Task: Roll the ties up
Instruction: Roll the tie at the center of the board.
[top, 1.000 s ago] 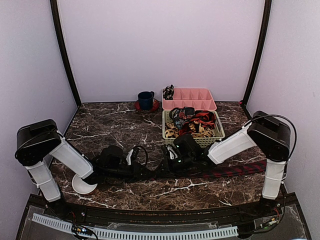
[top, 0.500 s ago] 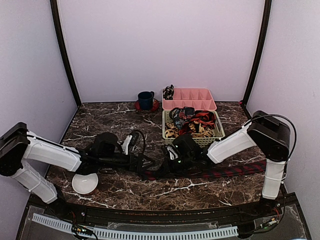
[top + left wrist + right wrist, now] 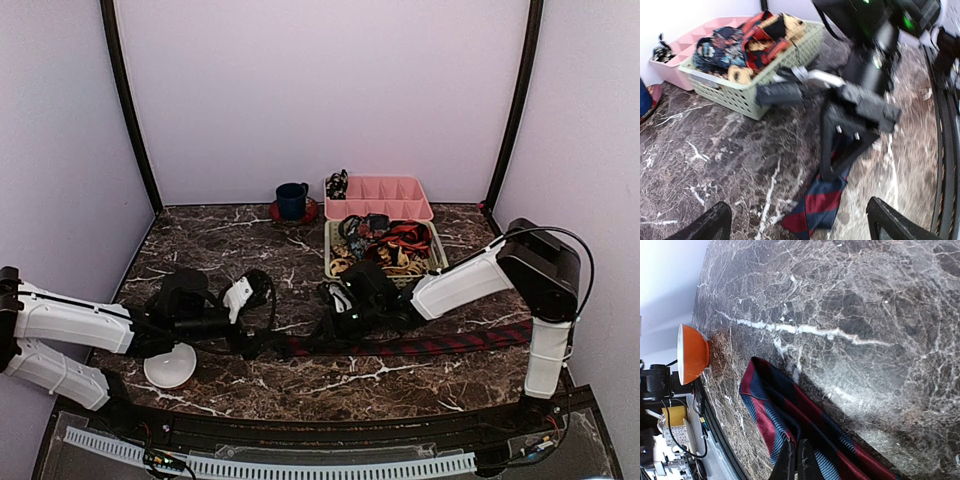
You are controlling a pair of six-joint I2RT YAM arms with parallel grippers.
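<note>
Tie (image 3: 450, 342), dark blue with red diagonal stripes, lies flat on the marble table (image 3: 220, 250). In the top view it runs from the lower centre out to the right edge of the tabletop.

Right gripper (image 3: 325, 330) sits over the tie's left end. In the right wrist view its fingertips (image 3: 796, 460) are clenched together at the bottom edge of the frame, pinching the tie (image 3: 775, 410) a little way back from the tip. The tip itself lies loose on the marble, mid-left of that frame, near a bowl (image 3: 692, 354) at the left edge.

Left gripper (image 3: 255, 335) is low over the table just left of the tie's end, jaws spread wide and holding nothing. In the left wrist view its fingers (image 3: 715, 225) show only in the two bottom corners. The tie's pointed tip (image 3: 815, 207) lies between them at lower centre, clear of both. Above it the right gripper (image 3: 832, 170) comes down onto the cloth.

Green basket (image 3: 440, 270), right of centre toward the back, holds a heap of coiled ties (image 3: 385, 250). Behind it is a pink tray (image 3: 380, 195), with a blue cup (image 3: 292, 200) to its left. The bowl (image 3: 170, 365) shows at lower left, beside the left arm.
</note>
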